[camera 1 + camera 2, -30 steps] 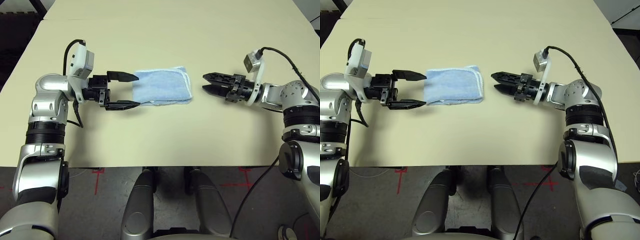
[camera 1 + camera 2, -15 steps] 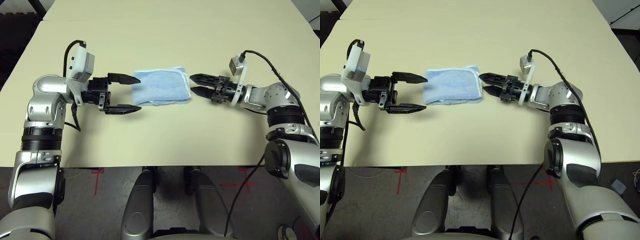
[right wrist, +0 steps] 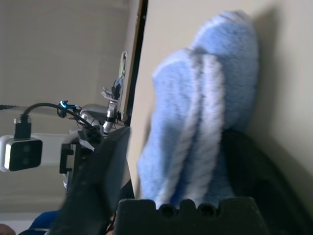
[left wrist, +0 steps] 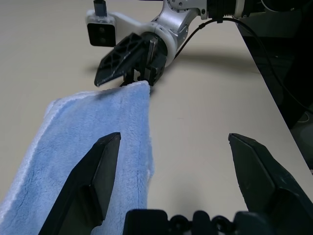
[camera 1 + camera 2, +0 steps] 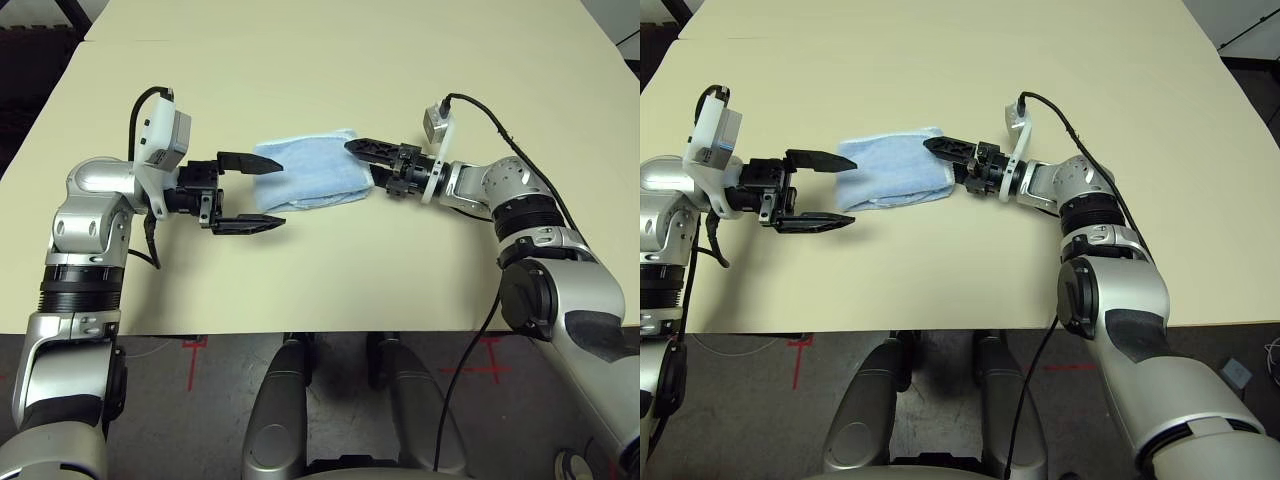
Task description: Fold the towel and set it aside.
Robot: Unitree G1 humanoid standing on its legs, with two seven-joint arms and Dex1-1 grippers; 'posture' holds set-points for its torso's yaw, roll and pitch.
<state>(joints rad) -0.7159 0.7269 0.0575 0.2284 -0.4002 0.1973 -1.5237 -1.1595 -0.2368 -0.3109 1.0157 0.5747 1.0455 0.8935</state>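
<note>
Cream-coloured counter [image 5: 330, 270] stretches bare from its near edge up to the middle, where the work sits. Nearest, the left claw [image 5: 264, 194] hovers with its fingers spread wide, straddling the end of the towel [image 5: 310, 175] that faces the counter's left edge without gripping it, probably ready to steady or pinch that end. Just beyond, the light blue terry towel lies folded into a thick pad in the middle of the counter. At its other end, the right claw [image 5: 945, 160] has its fingers around the folded edge, still wide open, seemingly taking hold to carry the towel aside.
</note>
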